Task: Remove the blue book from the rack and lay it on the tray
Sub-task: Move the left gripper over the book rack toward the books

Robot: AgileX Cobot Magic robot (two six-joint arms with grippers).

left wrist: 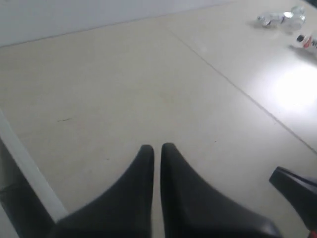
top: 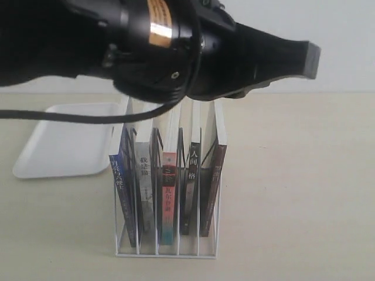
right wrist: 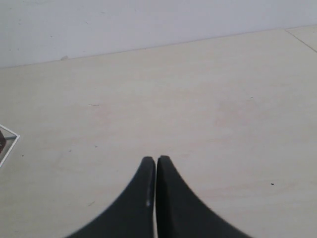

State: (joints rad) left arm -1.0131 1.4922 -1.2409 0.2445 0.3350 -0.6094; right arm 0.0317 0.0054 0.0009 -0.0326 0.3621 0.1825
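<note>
The white wire rack point(top: 167, 253) stands mid-table with several books upright in its slots. The blue book point(top: 119, 184) fills the leftmost slot, its blue spine with white characters facing the exterior camera. The white tray point(top: 61, 146) lies flat behind and to the left of the rack, with nothing on it. My left gripper point(left wrist: 157, 147) is shut and holds nothing, with bare table beyond it. My right gripper point(right wrist: 156, 159) is also shut on nothing over the table. Only a corner of the rack point(right wrist: 9, 144) shows at the edge of the right wrist view.
A bulky black arm point(top: 176, 47) crosses the top of the exterior view above the rack, leaving the books' upper ends mostly in view. A red-spined book point(top: 168, 196) and a brown-spined one point(top: 212, 193) share the rack. Clear bottles point(left wrist: 280, 19) lie far off.
</note>
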